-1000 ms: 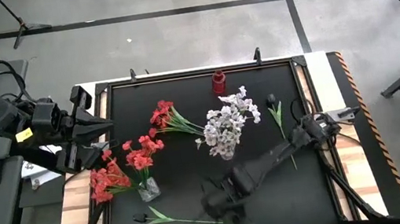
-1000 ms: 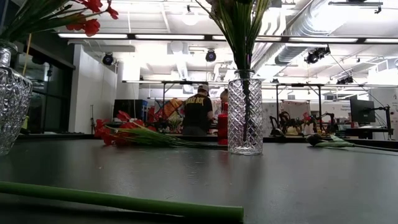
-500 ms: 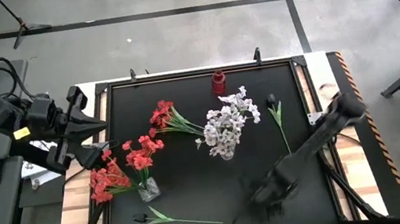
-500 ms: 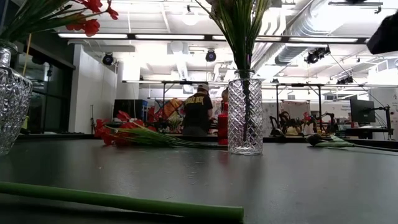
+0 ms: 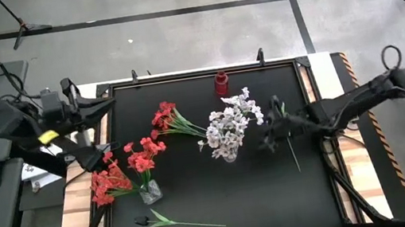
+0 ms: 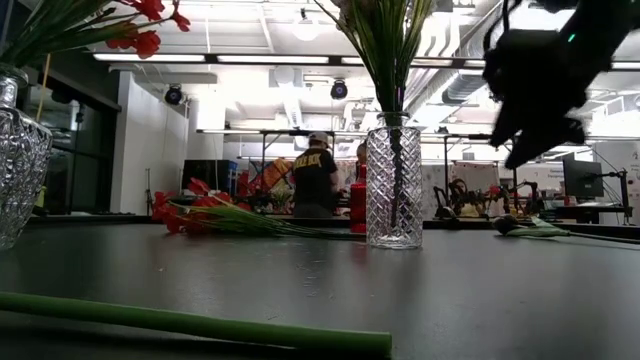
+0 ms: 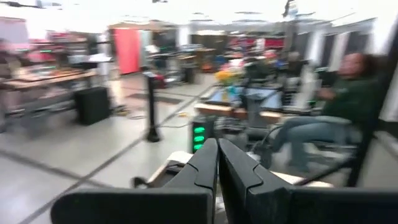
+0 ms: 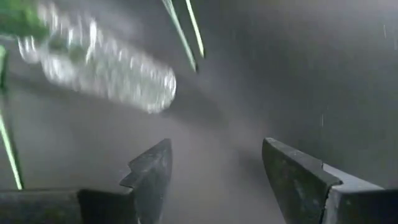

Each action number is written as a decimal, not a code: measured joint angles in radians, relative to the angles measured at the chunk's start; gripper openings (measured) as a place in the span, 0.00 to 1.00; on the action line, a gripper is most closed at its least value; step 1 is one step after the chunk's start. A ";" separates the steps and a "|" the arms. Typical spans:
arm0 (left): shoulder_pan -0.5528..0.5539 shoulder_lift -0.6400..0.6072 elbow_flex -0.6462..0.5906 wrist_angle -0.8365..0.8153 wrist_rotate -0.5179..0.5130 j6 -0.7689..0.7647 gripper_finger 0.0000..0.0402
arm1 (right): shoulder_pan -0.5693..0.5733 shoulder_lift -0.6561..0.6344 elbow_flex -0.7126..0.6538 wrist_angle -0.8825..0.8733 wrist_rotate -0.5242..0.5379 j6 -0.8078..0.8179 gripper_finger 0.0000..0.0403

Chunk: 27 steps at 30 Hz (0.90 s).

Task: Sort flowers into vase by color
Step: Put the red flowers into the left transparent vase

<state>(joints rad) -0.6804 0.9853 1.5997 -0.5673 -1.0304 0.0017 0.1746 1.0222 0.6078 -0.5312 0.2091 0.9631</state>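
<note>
Right hand [image 5: 268, 134] has swung from the near edge of the surface [image 5: 197, 187], close to the dark-bloom stem [image 5: 172, 219], up to the middle right; it now hangs just beside the vase of white flowers [image 5: 230, 128] and the loose dark flower [image 5: 280, 118], fingers spread wide with nothing between them. So no stem was collected near the front; likely target now is this loose flower. Left hand [image 7: 217, 163] is closed, empty, off the surface's left edge; red flowers [image 5: 127, 171] sit in their vase, one red spray [image 5: 167, 119] loose.

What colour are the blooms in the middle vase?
White blooms, in the clear cut-glass vase; the high view shows them best.
</note>
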 joint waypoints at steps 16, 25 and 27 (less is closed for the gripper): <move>0.038 0.120 0.000 0.112 -0.302 -0.050 0.00 | -0.477 0.155 -0.200 0.728 -0.341 -0.582 0.59; 0.093 0.127 0.000 0.129 -0.302 -0.050 0.00 | -0.517 0.453 -0.197 1.099 -0.344 -0.651 0.59; 0.099 0.127 0.000 0.129 -0.302 -0.046 0.00 | -0.517 0.511 -0.177 1.158 -0.349 -0.660 0.59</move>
<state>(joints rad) -0.5813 1.1126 1.5997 -0.4381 -1.3327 -0.0448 -0.3422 1.5330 0.4307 0.6264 -0.1398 0.3027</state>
